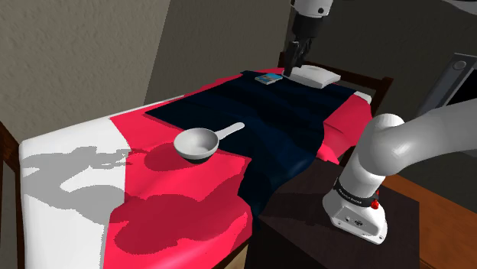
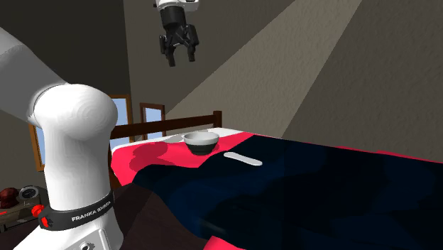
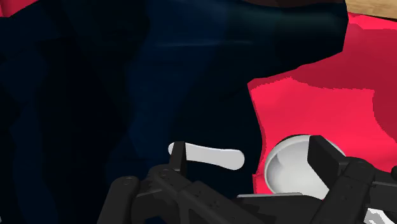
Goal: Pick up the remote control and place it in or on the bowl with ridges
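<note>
Cannot identify the small blue item [image 1: 267, 79] at 1 o'clock from the bowl [image 1: 197, 143] in the shoulder view: too small. Cannot name the white slab [image 1: 317, 76] at its 3 o'clock either, overlapped at one end by the jaws. Lose the arm [image 1: 312, 8] past the top edge, a grey object [image 1: 451, 88] past the right edge, the bed [image 1: 69, 153] past the left and bottom edges. In the second exterior view, lose the bed's 9 o'clock part behind the big white link [image 2: 74, 135]; cannot tell the small things [image 2: 27, 193] at the link's 8 o'clock. In the wrist view, find one end of the remote control [image 3: 213, 156] and part of the bowl's rim covered by the jaws; cannot tell whether the bowl is ridged.
</note>
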Robot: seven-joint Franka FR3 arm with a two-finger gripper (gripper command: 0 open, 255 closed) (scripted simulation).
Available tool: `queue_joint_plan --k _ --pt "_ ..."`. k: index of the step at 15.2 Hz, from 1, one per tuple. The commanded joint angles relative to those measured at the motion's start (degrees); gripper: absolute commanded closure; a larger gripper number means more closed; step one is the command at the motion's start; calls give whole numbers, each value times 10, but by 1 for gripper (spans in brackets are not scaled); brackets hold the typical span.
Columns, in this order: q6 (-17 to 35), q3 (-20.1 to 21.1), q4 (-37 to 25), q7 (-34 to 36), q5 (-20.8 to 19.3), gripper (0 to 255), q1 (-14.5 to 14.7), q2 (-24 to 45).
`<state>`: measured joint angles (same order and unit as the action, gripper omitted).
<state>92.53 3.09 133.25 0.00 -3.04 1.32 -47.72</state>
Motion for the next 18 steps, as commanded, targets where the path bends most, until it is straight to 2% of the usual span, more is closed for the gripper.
queue_joint_plan --k 1,9,14,18 --pt "0 0 0 0 0 0 0 0" --pt "135 -95 49 -188 -40 0 30 92" --pt "217 -149 47 -306 -48 0 53 181" --pt "276 -187 28 -404 -40 0 74 265"
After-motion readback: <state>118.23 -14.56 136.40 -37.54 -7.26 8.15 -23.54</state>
